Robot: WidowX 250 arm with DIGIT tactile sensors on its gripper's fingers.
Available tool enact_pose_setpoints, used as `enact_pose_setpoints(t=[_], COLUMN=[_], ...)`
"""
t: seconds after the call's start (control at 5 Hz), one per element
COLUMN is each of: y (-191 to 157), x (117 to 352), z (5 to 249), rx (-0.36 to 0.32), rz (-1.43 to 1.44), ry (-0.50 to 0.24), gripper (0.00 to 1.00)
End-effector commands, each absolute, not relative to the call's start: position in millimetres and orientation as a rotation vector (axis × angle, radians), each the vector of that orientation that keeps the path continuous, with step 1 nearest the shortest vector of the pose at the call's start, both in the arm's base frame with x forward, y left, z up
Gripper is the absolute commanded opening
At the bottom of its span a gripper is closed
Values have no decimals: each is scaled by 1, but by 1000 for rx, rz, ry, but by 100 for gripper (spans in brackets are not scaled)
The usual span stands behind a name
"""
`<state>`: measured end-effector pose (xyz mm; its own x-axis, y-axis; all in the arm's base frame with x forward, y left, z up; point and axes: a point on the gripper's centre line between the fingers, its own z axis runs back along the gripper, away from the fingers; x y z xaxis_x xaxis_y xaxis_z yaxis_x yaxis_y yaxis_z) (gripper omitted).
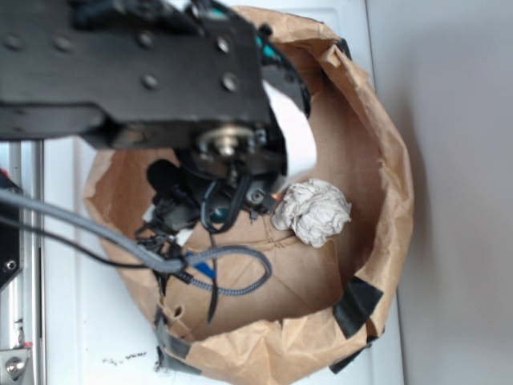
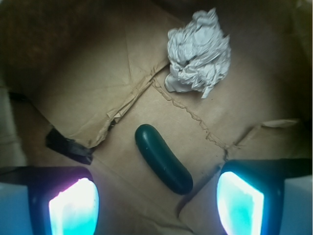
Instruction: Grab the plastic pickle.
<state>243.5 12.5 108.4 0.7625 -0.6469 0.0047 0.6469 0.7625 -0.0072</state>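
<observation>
Gripper spread wide and empty, two glowing teal-lit pads low in the wrist view, one at each side. Between and just above them, the plastic pickle: dark teal-green, smooth, glossy, cucumber-shaped with rounded ends, lying flat on the bag floor and slanted from upper left to lower right, its lower end nearest the gap between the pads. Not touched by either pad. Likely light, rigid and slippery; probably best taken across the short width at mid-length, where the sides run nearly parallel, rather than near the tapering ends where a squeeze could squirt it out. Jaw line not square to the slant, so some wrist rotation seemingly needed first. Beneath, creased brown kraft paper with torn, wrinkled fold seams running diagonally, soft footing that may give under pressure. A strip of black tape to the left of the pickle, well clear of it. Farther up, well apart from the pickle, a crumpled white paper ball, sharply wrinkled and irregular. In the exterior view, the black robot arm reaching down into a brown paper bag with rolled rim and taped patches, cables looping below, pickle hidden under the arm, all resting on a white tabletop.
</observation>
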Motion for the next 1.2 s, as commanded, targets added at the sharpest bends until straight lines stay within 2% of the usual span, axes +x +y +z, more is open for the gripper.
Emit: enact_pose_setpoints(t=[0.0,0.4,0.6,1.0], y=[28,38,37,32], x=[244,227,229,251], z=[78,66,48,44], rx=[8,-45,-16,-38], rz=[-724,-770,-778,-800], ry=[-14,-6,8,24], gripper=[100,100,100,100])
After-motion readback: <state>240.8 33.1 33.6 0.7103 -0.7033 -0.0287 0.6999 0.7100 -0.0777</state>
